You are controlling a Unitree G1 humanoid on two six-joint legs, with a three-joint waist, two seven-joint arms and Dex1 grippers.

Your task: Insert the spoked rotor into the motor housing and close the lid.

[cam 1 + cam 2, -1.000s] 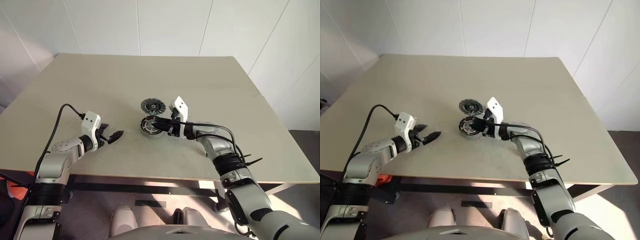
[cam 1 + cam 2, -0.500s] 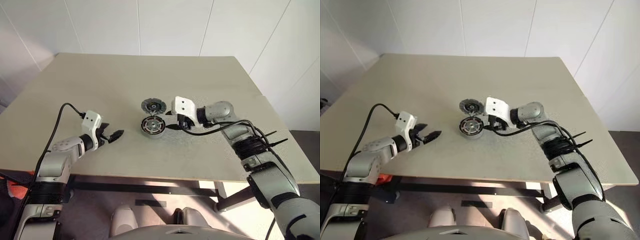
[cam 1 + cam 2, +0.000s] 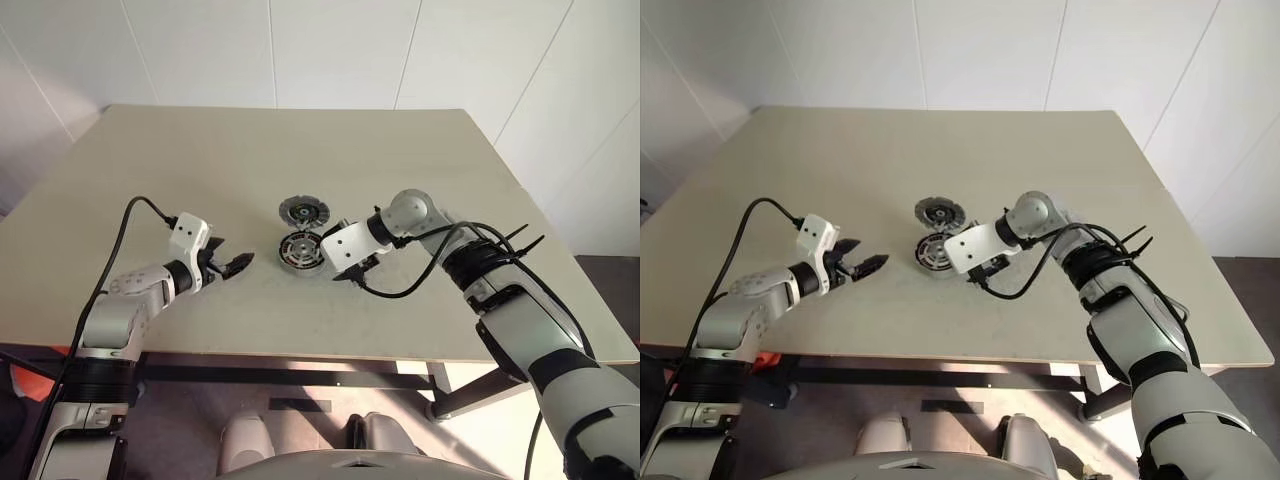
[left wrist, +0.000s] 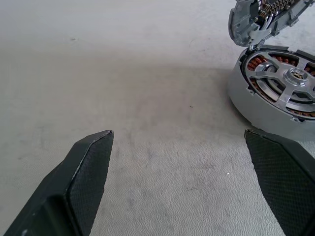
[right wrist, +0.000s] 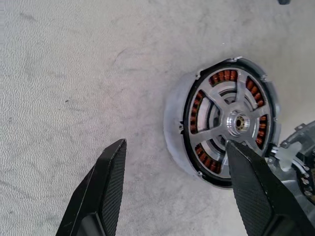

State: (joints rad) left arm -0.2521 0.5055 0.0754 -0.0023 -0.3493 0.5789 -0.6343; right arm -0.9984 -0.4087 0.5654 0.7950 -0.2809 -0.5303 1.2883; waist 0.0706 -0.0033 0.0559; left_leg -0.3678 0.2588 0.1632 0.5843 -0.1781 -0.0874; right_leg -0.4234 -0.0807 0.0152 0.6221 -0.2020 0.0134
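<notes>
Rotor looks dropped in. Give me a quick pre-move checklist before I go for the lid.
1. Spoked rotor seated inside the motor housing, copper windings visible between the spokes: ok.
2. Flush seating all round: cannot tell.
3. Right gripper open, holding nothing, beside the housing: ok.
4. Left gripper open and empty, short of the housing: ok.
5. Lid tilted up at the housing's far rim, untouched: ok.
6. Lid on the housing: not ok, still to do.
</notes>
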